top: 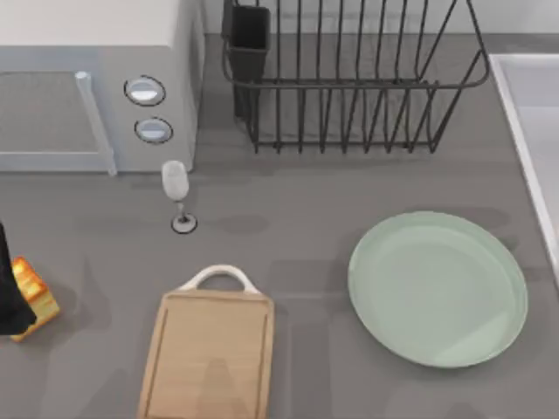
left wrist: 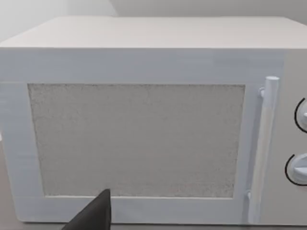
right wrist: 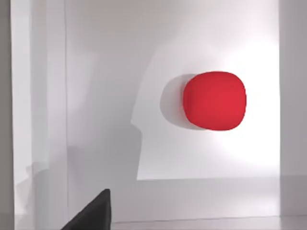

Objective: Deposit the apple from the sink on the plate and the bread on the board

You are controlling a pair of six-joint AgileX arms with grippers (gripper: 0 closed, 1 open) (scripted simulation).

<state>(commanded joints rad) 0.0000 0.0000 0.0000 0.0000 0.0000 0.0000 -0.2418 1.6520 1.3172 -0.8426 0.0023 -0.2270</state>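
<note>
Left pincer [top: 10, 292] is beside bread [top: 33, 292]; right wrist view shows apple [right wrist: 214, 100] in sink [right wrist: 96, 96].

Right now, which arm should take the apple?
Right, I'd say. Its wrist camera looks straight at the apple lying in the sink on the table's right. The left gripper is beside the bread, far left.

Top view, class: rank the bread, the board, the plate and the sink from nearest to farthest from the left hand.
The left hand sits at the table's left edge.
1. bread: against the hand, far left.
2. board: front, left of centre.
3. plate: right of centre.
4. sink: far right edge.
</note>
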